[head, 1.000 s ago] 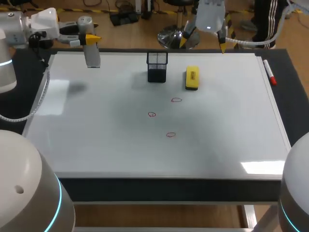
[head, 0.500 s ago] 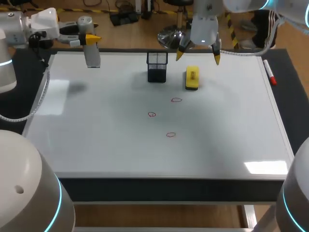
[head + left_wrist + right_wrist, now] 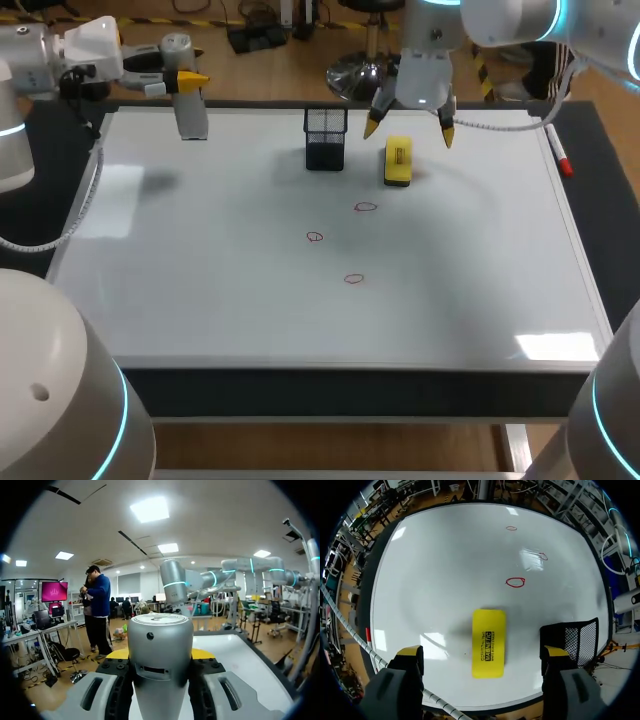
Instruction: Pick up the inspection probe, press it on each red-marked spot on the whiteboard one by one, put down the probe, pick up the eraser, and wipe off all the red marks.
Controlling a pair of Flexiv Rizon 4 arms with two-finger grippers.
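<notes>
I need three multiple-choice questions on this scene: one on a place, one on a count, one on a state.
1. Where does the yellow eraser lie?
A. on the whiteboard, beside the black mesh holder
B. inside that holder
C. held in the air

2. How many red marks are on the whiteboard?
A. two
B. three
C. five

3. The right gripper is:
A. shut on the eraser
B. open above the eraser
C. shut, empty

Answers: 1 A, it lies flat next to the holder. 2 B, three circles show. 3 B, both yellow tips stand clear of the eraser.

Left gripper (image 3: 188,80) apparently gripping probe (image 3: 192,118), right gripper (image 3: 409,128) spread, pointing down
</notes>
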